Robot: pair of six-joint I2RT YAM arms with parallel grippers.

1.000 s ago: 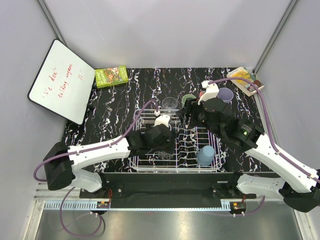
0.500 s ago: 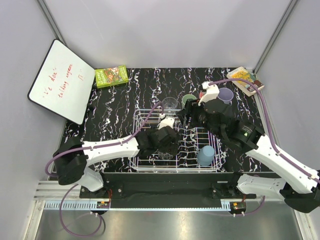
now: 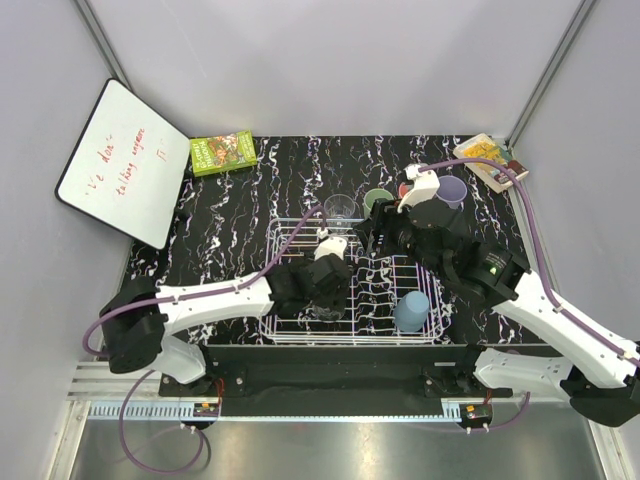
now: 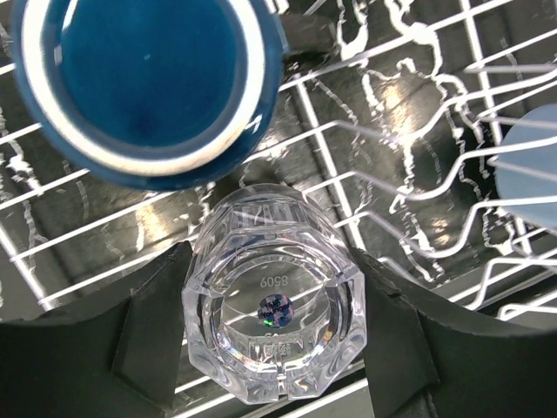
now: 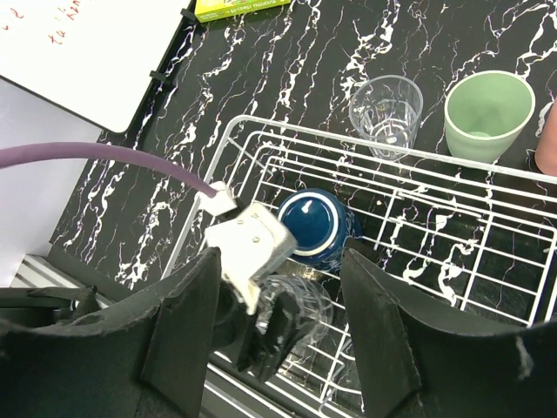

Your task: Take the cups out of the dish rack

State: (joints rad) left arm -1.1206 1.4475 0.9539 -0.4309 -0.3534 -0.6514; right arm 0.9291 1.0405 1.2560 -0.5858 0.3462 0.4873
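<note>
The white wire dish rack (image 3: 285, 228) sits at the table's near middle. My left gripper (image 3: 325, 298) is low inside it, shut on an upturned clear glass (image 4: 271, 322), with a black finger (image 4: 157, 340) pressed against each side. A dark blue cup (image 4: 148, 87) stands base-up just beyond the glass. A light blue-grey cup (image 3: 411, 310) is in the rack's right end. My right gripper (image 3: 372, 232) hovers open and empty over the rack's far side. Behind the rack on the table stand another clear glass (image 3: 340, 208), a pale green cup (image 3: 377, 198) and a lavender cup (image 3: 452, 188).
A whiteboard (image 3: 125, 160) leans at the back left, with a green book (image 3: 223, 152) beside it. A colourful packet (image 3: 488, 158) lies at the back right corner. Purple cables loop over both arms. A salmon-pink edge (image 5: 548, 139) shows beside the green cup (image 5: 487, 113).
My left gripper has slid further into the rack and closed its jaws on the clear glass. My right arm has hardly moved.
</note>
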